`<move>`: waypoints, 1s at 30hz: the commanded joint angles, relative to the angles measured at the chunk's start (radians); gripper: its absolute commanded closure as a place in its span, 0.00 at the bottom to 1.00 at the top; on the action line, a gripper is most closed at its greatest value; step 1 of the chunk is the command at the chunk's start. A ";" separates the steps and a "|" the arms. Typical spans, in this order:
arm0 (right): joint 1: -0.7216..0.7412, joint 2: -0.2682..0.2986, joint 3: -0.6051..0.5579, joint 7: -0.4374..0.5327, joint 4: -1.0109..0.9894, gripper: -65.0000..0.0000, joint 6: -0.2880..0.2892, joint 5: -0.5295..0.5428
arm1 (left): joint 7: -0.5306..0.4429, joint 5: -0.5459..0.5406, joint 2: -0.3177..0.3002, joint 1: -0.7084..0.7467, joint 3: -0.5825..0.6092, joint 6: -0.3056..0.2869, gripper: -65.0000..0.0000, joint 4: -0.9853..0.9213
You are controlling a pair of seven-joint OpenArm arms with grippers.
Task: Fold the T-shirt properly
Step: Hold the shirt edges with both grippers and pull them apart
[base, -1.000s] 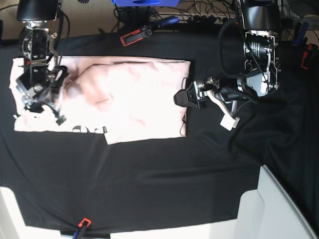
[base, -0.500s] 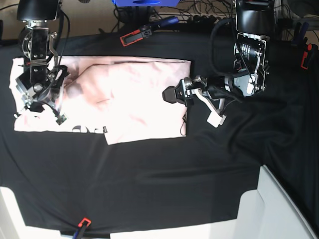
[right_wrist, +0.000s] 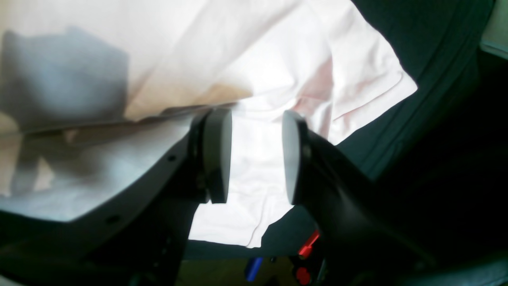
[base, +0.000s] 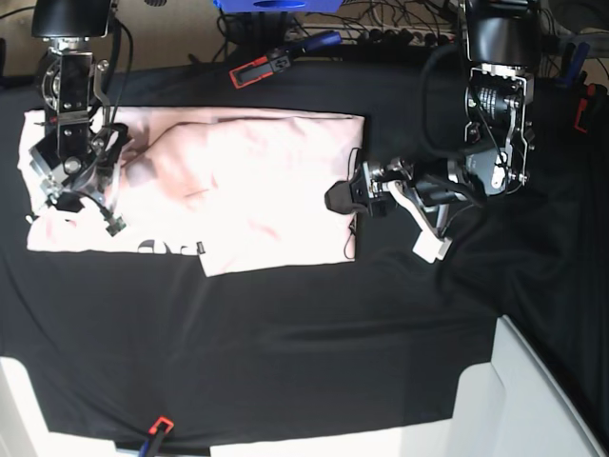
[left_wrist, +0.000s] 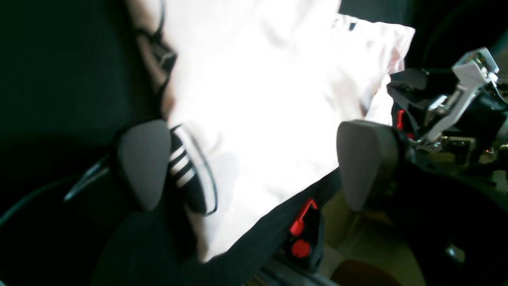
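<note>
T-shirt [base: 238,190]: one, pale pink, lies folded flat at far left of black table cloth [base: 304,333]. Two grippers: left gripper [base: 347,195] at shirt's right edge, jaws spread wide, nothing held; right gripper [right_wrist: 254,159] over shirt's left end, jaws parted, nothing between. Cables, clamps behind table.

Both arms are black with bare metal brackets, and black cables loop along them. The left gripper [base: 344,197] has 2 rounded dark grey pads [left_wrist: 145,162] and a white bracket beside its wrist. The right gripper [right_wrist: 252,155] has 2 flat oval grey pads [right_wrist: 217,155] on black fingers with small screw holes.
</note>
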 commanded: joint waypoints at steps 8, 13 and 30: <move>0.010 0.007 0.002 0.011 0.016 0.69 -0.006 -0.006 | -0.048 -0.014 -0.004 -0.023 -0.004 -0.008 0.00 -0.108; 0.010 0.005 0.002 0.011 0.016 0.69 -0.006 -0.004 | -0.068 -0.014 0.003 -0.023 0.007 -0.008 0.00 -0.132; 0.009 0.005 0.002 0.008 0.019 0.69 -0.006 -0.006 | -0.063 0.147 0.115 -0.036 0.008 -0.008 0.00 -0.143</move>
